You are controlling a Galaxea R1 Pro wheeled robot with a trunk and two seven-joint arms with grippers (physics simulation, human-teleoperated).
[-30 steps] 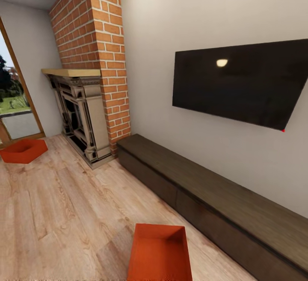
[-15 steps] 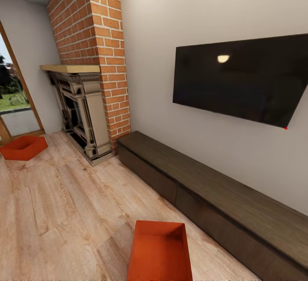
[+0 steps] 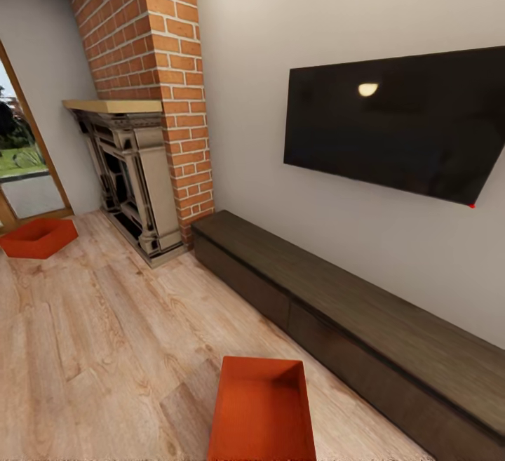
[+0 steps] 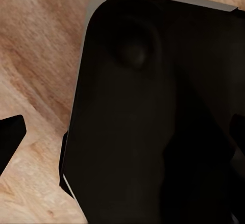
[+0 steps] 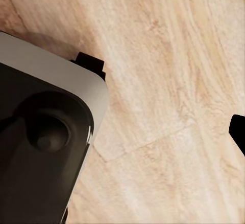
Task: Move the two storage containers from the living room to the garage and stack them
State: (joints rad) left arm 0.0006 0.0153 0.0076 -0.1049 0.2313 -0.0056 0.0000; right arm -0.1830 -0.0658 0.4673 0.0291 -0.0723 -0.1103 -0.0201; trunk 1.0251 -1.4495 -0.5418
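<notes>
living room seen from the head view: light wood-plank floor (image 3: 105, 349), red brick fireplace (image 3: 151, 96) with a dark ornate surround (image 3: 130, 187) and a pale wooden mantel (image 3: 112, 105), black wall tv (image 3: 396, 124) on a plain pale wall, long dark low bench (image 3: 351, 321) running along that wall under the tv.

two red-orange storage containers, both on the wood planks, both open side up and with nothing inside. nearer container (image 3: 261, 410) at the lower middle of the head view, just beside the bench's front face, cut off by the lower edge of the picture. farther container (image 3: 38, 237) well apart from the first, across the room near a glass door (image 3: 24, 180) with a wooden frame, left of the fireplace, turned at an angle to the planks. greenery and daylight beyond the glass.

left wrist view: a large dark rounded part of the robot's body (image 4: 153, 116) with a pale grey rim, over wood planks; a small dark tip (image 4: 10, 139) at one edge, possibly a finger of the left gripper, too little to tell wide or narrow.

right wrist view: the same sort of dark, grey-rimmed body part (image 5: 43, 142) above wood planks (image 5: 168, 81); a small dark tip (image 5: 238, 131) at the edge, right gripper's spread likewise impossible to tell.

nothing held that can be made out in either wrist view.
</notes>
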